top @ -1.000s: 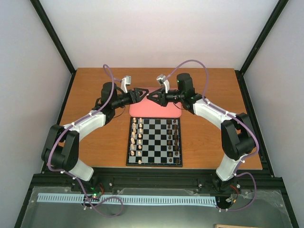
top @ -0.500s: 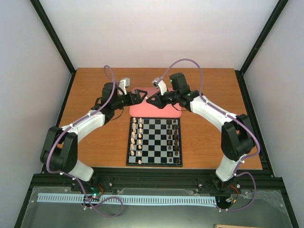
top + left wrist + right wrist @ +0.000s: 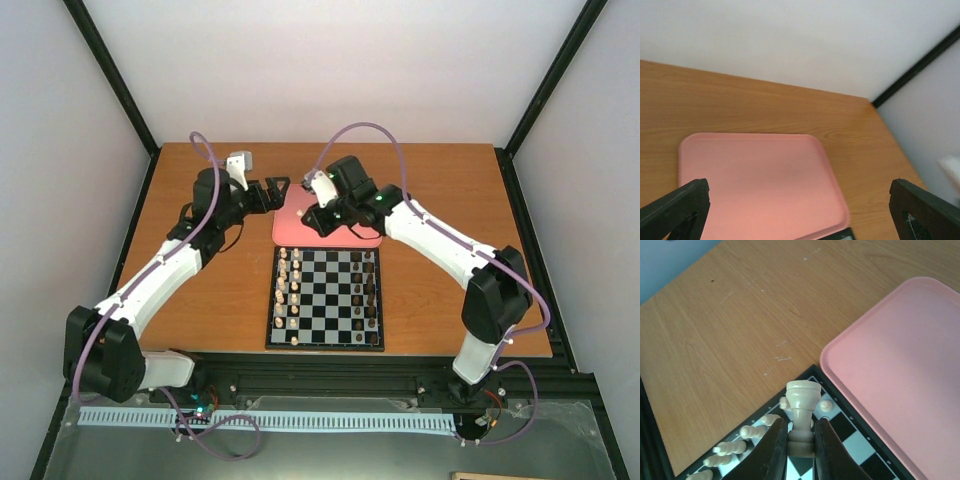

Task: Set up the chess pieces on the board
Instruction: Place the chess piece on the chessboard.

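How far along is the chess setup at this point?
Mostly done: cream pieces line the board's left side, dark pieces the right, and the pink tray looks empty. In hand: right gripper, jaws shut on one cream piece above the board's far-left corner. Left: placing it; the left gripper hangs open.

The board (image 3: 335,310), a small black-and-white checked square with a thin dark border, is lying flat. The cream chess pieces (image 3: 290,292) are standing upright in two columns along its left side. One flat-topped cream piece (image 3: 802,400) is hanging tilted, pinched at its base by the right gripper (image 3: 800,429), above the board's far-left corner.
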